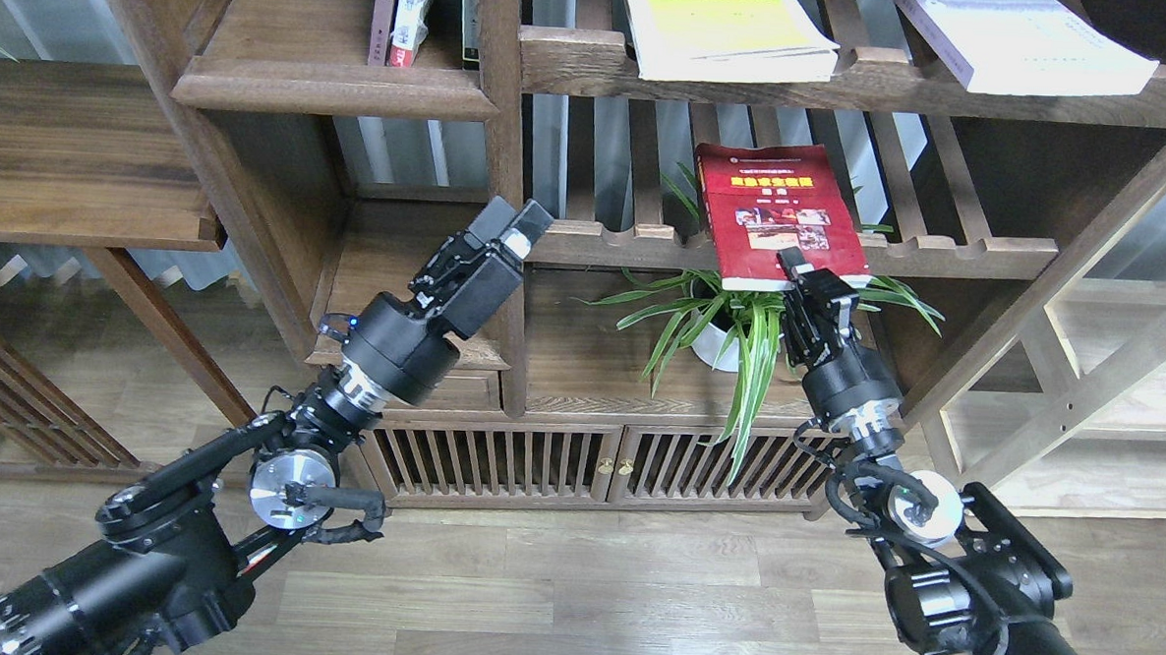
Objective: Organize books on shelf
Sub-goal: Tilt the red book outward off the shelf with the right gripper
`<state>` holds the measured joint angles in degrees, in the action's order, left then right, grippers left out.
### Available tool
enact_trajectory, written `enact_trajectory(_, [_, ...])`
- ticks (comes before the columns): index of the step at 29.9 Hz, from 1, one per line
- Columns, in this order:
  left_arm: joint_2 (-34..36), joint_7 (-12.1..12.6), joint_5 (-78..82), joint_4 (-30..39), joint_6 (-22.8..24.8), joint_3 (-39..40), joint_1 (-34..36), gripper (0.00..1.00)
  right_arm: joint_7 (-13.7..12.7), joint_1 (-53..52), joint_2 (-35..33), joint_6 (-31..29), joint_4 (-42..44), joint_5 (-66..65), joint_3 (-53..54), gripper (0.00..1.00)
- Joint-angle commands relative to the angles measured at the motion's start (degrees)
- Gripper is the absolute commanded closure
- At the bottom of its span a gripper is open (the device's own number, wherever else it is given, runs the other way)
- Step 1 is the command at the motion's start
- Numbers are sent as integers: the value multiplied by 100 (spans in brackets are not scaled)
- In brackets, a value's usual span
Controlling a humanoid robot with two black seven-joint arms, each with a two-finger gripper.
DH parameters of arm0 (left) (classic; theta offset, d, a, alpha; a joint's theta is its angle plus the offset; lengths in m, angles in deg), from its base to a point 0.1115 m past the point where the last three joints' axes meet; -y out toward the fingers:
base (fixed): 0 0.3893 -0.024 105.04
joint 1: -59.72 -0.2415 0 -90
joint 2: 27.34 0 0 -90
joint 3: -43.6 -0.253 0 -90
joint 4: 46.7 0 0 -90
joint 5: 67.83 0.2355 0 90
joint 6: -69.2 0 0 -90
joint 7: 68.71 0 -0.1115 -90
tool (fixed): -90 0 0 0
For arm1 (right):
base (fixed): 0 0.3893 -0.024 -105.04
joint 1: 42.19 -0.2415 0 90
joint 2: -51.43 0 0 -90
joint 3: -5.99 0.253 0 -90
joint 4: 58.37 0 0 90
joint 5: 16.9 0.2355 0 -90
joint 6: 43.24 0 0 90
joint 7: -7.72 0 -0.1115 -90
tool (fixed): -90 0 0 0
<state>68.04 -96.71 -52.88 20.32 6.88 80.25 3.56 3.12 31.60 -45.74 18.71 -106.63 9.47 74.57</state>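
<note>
On the slatted rack (941,253) above wood flooring, the right pincer (809,278) grips the red book (775,213); left pincer (509,228) empty, whether open or closed unreadable.

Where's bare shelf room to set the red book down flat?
The solid shelf at upper left is bare to the left of its upright books. On the slatted rack slats left of the red book are open. The top rack is crowded by the yellow-green book and white book. The right pincer is at the red book's lower edge; the left pincer hangs free.
</note>
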Motion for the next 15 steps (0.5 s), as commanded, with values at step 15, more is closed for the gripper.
enact_trajectory(15, [-195, 0, -299, -181, -403, -281, -105, 0, -6, 645, -311, 6, -983, -114, -204, 100])
